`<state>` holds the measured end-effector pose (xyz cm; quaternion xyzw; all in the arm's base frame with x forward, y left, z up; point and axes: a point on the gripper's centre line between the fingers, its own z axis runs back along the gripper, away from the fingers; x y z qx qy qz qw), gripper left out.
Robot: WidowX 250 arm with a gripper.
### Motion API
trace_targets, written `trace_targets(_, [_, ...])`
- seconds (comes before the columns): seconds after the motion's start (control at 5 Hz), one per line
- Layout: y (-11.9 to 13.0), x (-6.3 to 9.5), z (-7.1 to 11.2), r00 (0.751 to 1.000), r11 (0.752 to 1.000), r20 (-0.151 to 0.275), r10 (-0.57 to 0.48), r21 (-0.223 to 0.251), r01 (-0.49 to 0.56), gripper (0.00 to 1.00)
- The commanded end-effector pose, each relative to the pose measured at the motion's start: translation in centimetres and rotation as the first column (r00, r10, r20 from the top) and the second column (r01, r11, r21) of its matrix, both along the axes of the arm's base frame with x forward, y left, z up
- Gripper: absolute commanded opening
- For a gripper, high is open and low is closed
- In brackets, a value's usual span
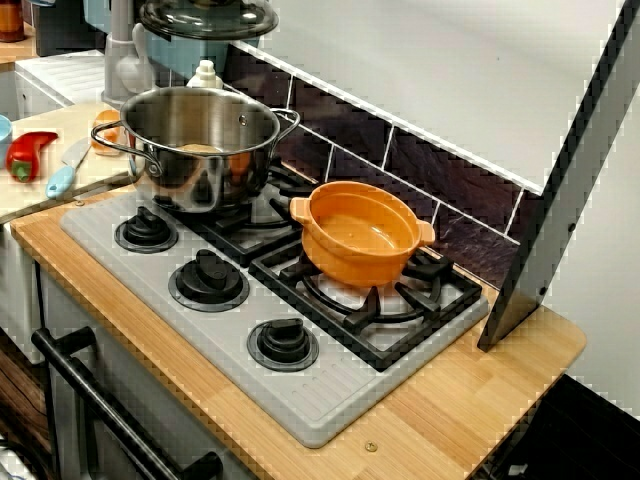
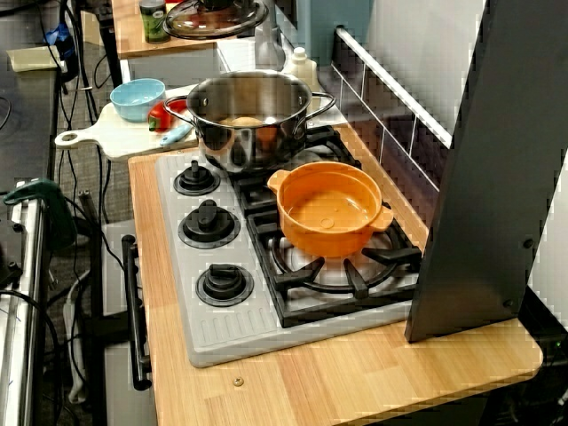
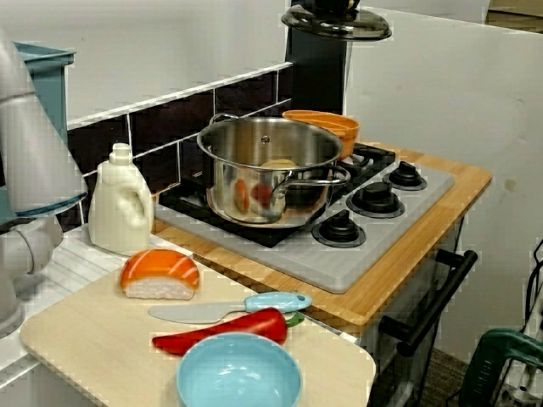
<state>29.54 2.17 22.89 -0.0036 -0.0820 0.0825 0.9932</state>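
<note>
A glass lid [image 1: 208, 18] with a dark rim hangs in the air above and behind the steel pot [image 1: 205, 140]; the high view shows the lid [image 2: 213, 19] too. In the view from the cutting-board side, my gripper [image 3: 333, 3] is only a dark shape on the top of the lid [image 3: 337, 21], cut off by the frame edge and apparently shut on the knob. The steel pot [image 3: 271, 170] stands on the stove's back burner with a pale yellowish item [image 2: 244, 120] inside. An empty orange pot [image 1: 360, 235] sits on the near right burner.
Left of the stove [image 1: 200, 340], a cutting board [image 3: 93, 339] carries a salmon sushi piece [image 3: 159, 273], a blue-handled knife [image 3: 229, 307], a red pepper [image 3: 225, 331] and a blue bowl [image 3: 239, 373]. A white bottle [image 3: 121, 203] and grey faucet [image 1: 120, 50] stand behind. A dark panel [image 2: 479, 177] leans at right.
</note>
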Motion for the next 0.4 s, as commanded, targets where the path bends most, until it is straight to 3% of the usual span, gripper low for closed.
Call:
trace_targets(0.0, [2.08, -0.03, 1.41, 0.996, 0.999, 0.069, 0.05, 0.0, -0.05, 0.0])
trace_targets(0.2, [2.9, 0.12, 1.45, 0.994, 0.998, 0.081, 0.069, 0.001, -0.069, 0.0])
